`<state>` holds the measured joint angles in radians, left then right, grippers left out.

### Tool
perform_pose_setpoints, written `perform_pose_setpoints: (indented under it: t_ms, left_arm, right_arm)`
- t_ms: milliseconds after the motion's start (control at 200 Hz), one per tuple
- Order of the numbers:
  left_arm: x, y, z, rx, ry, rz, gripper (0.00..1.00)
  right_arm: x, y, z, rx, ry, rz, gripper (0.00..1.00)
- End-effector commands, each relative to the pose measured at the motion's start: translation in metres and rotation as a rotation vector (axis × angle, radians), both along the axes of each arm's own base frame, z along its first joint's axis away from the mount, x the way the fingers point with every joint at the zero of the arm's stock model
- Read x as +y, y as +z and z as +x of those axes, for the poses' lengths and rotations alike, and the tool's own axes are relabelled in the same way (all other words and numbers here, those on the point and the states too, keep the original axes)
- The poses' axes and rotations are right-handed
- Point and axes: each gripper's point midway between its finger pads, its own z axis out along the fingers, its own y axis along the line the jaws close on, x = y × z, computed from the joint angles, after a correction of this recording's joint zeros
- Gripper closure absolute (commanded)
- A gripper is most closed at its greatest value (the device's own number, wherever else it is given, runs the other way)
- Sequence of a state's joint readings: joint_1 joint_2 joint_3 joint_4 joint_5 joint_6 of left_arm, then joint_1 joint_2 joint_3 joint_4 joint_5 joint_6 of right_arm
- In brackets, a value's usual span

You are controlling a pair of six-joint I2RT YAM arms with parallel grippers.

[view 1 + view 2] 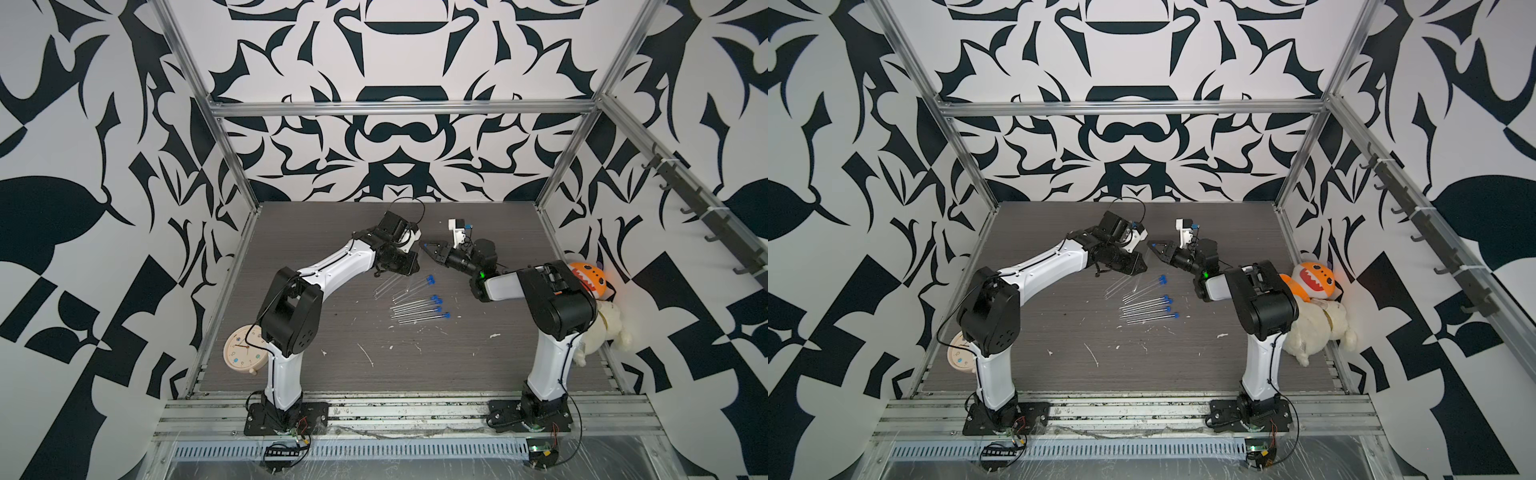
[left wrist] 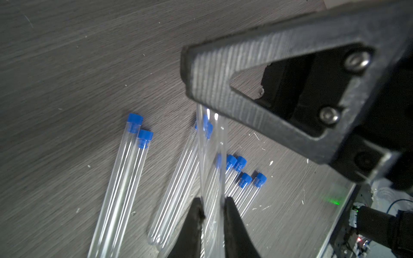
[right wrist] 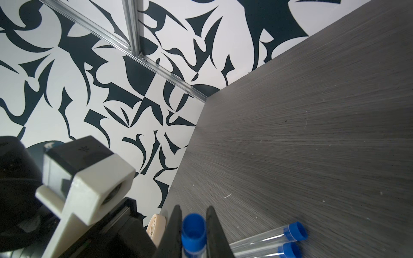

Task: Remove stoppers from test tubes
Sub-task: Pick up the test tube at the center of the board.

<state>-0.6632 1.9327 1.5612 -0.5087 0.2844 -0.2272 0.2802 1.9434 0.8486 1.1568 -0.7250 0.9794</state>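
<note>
One test tube (image 2: pixel 211 160) held aloft, left jaws clamped on it, right jaws pinching its stopper (image 3: pixel 193 230) (bright blue)

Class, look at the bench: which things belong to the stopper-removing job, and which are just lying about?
Belong to the job: test tubes; blue stoppers; lifted tube in the left gripper; stopper in the right gripper.
Just lying about: clock; orange toy; cream soft toy.

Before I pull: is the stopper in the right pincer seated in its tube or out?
Seated, it seems: inside the right pincer, the stopper sits on clear tube.
</note>
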Motion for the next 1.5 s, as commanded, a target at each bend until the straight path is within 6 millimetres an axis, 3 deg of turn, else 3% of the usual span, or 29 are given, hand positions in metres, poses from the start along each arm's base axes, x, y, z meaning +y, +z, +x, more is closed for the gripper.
perform_pose_setpoints:
  t_ms: [0,30,135,185,415,470,815,960,1145,1495]
  left_arm:
    - [0.000,0.013,-0.005,-0.014,-0.012,-0.011,0.51]
    - [-0.001,0.014,-0.004,-0.019,-0.011,-0.014,0.46]
    - [-0.003,0.016,0.001,-0.030,-0.005,-0.023,0.17]
    - [-0.004,0.016,0.003,-0.036,-0.001,-0.024,0.10]
    - [-0.009,0.006,0.013,-0.046,0.002,-0.014,0.14]
    - [-0.012,0.003,0.014,-0.040,-0.002,-0.015,0.24]
    - [-0.020,-0.011,0.020,-0.038,-0.009,-0.013,0.43]
    - [-0.021,-0.012,0.021,-0.036,-0.008,-0.013,0.72]
    - [-0.017,-0.015,0.015,-0.028,-0.016,-0.004,1.00]
    - [-0.007,-0.022,0.003,-0.013,-0.034,0.027,1.00]
  right_arm:
    - [0.001,0.026,0.003,-0.091,-0.008,0.010,1.00]
    - [0.000,0.025,0.004,-0.087,-0.011,0.009,1.00]
    - [0.000,0.023,0.004,-0.080,-0.016,0.007,1.00]
    - [-0.001,0.024,0.004,-0.080,-0.019,0.007,1.00]
    - [-0.001,0.028,0.002,-0.079,-0.015,0.012,1.00]
    - [0.000,0.028,0.002,-0.078,-0.014,0.016,1.00]
    - [0.000,0.030,0.001,-0.070,-0.006,0.038,1.00]
    - [0.000,0.030,0.002,-0.065,-0.008,0.047,1.00]
    - [-0.003,0.032,0.004,-0.071,-0.023,0.046,1.00]
    - [-0.006,0.039,0.010,-0.099,-0.045,-0.029,1.00]
